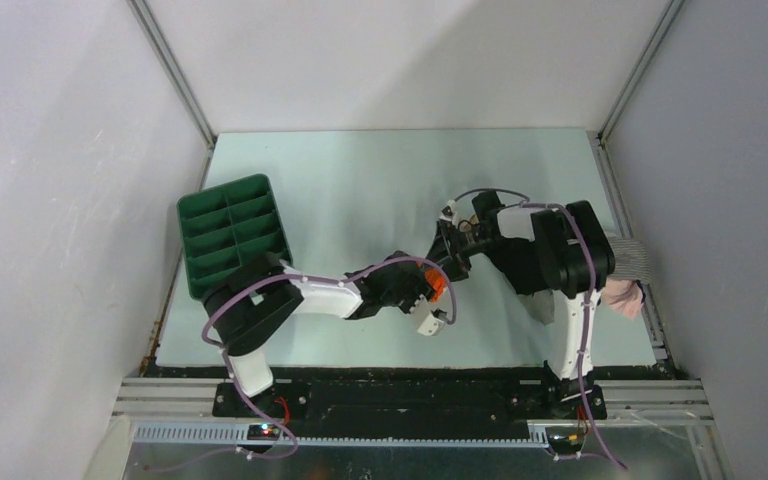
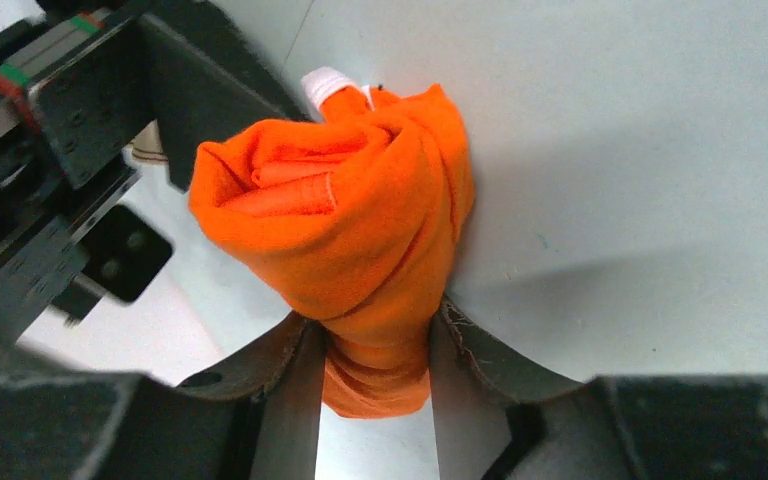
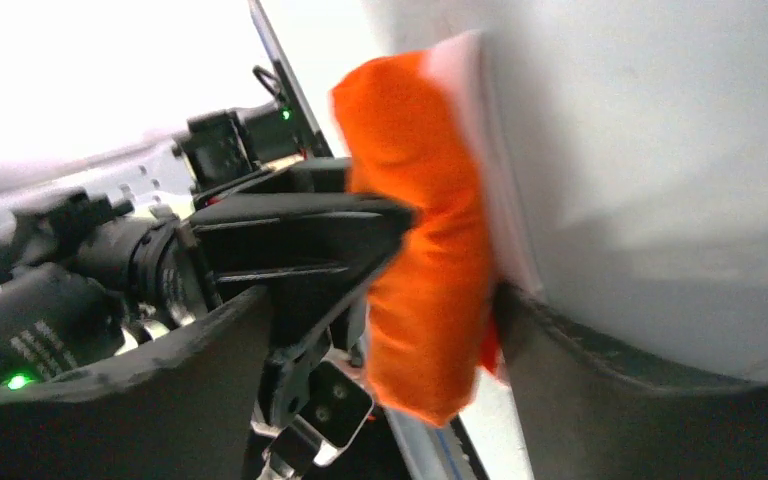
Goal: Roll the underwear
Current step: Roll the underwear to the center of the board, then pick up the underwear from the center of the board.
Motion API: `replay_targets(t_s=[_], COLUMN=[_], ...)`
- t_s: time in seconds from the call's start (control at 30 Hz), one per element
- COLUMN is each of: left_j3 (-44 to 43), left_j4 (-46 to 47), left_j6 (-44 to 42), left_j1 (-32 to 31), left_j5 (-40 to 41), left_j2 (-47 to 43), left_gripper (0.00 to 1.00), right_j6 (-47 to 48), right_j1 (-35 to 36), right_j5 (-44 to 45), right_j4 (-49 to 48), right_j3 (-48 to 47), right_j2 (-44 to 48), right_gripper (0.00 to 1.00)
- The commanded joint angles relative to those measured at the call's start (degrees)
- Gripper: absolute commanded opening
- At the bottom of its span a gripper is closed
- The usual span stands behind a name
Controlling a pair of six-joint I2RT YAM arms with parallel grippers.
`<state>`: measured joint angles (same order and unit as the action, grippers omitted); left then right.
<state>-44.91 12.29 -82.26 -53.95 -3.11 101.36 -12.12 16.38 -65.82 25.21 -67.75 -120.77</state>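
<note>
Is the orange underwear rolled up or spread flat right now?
Rolled up. The left wrist view shows the underwear as a compact bundle with coiled layers visible at its end, pinched in the left gripper above the table.

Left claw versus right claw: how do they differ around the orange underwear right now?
The left claw is shut, pinching the narrow end of the rolled orange underwear; the right claw is open, straddling the bundle. The left claw squeezes cloth from both sides; in the right claw only one finger appears to touch it. Shared: both are at the same bundle.
</note>
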Motion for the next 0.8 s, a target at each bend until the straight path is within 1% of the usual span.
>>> replay_targets(t_s=[0.0,0.03,0.07,0.1,0.13,0.17,0.23,0.27,0.3,0.33,0.37,0.4,0.43,0.47,0.5,0.53,0.57,0.6,0.63,0.67,0.7,0.73,0.77], left_j3=[0.71,0.19,-0.13,-1.0,-2.58,-3.23,-6.35,-9.48,-11.16,-15.39,-17.89,-22.85,-25.58,-30.11,-31.67,-33.1,-33.3,-33.05,-32.74,-31.61,-30.54,-30.22,-29.86], left_j4=[-18.25,-18.92,-20.26,-21.11,-22.52,-23.08,-27.28,-28.62,-32.09,-34.19,-39.63,-42.62,-48.33,-51.27,-55.64,-56.73,-57.61,-57.72,-57.62,-57.33,-56.49,-55.86,-55.66], left_j6=[-4.59,-4.8,-4.96,-4.95,-4.52,-3.46,-0.99,0.29,2.7,3.77,5.92,7.22,9.8,10.78,12.03,12.73,14.08,14.81,16.27,17.99,19.06,21.83,23.39], left_j1=[0.54,0.52,0.48,0.51,0.51,0.41,0.41,0.47,0.72,0.88,1.16,1.28,1.41,1.35,1.29,0.99,0.89,0.74,0.72,0.68,0.68,0.67,0.68], left_j5=[2.54,2.52,2.66,2.71,2.86,2.9,2.86,2.87,2.59,1.97,-0.25,-1.6,-4.77,-6.27,-9.14,-10.0,-10.93,-11.25,-12.19,-12.62,-13.39,-14.55,-15.25], left_j2=[5.06,5.11,5.43,5.69,6.31,7.07,8.52,9.08,10.19,10.75,11.96,12.52,13.79,14.35,15.08,15.18,15.07,14.85,14.75,14.74,14.83,15.42,15.92], left_gripper=[0.23,0.18,0.15,0.09,0.06,0.05,0.02,0.0,0.0,0.0,0.0,0.0,0.0,0.0,0.0,0.0,0.0,0.0,0.0,0.0,0.0,0.0,0.0], right_j6=[7.91,8.85,9.52,11.03,12.9,14.22,17.22,18.49,18.87,19.32,19.46,19.78,20.12,21.24,21.65,21.62,21.26,20.43,20.27,20.95,21.6,21.43,20.2], right_j1=[-0.01,-0.46,-1.63,-3.01,-3.72,-4.98,-7.24,-8.17,-10.17,-11.34,-13.72,-14.83,-17.6,-19.76,-20.8,-23.22,-24.59,-27.11,-28.03,-28.92,-29.07,-28.91,-28.62], right_j5=[17.95,18.39,18.51,18.62,18.67,19.34,20.44,20.59,20.59,20.41,20.22,19.82,19.62,19.93,20.55,21.08,20.87,21.29,22.11,25.23,27.03,29.98,31.55], right_j4=[6.7,8.34,9.92,11.07,13.32,14.45,16.96,17.56,17.58,17.48,17.4,17.39,17.91,18.46,18.73,17.9,14.57,11.82,5.14,1.65,-5.62,-9.0,-14.44], right_j3=[1.09,0.49,-0.86,-2.62,-3.74,-5.65,-8.21,-8.77,-9.77,-10.12,-11.0,-11.4,-12.31,-12.83,-12.71,-10.79,-8.83,-3.54,-0.5,6.17,9.71,16.65,19.7], right_j2=[3.25,5.28,6.29,8.46,10.98,12.22,16.84,20.15,21.9,25.15,26.6,29.24,30.45,32.84,34.09,37.69,40.12,45.85,53.59,57.56,66.08,70.22,77.04], right_gripper=[0.96,0.99,0.99,0.99,0.99,0.99,1.0,1.0,1.0,1.0,1.0,1.0,1.0,1.0,0.99,1.0,0.99,1.0,1.0,1.0,1.0,0.99,0.99])
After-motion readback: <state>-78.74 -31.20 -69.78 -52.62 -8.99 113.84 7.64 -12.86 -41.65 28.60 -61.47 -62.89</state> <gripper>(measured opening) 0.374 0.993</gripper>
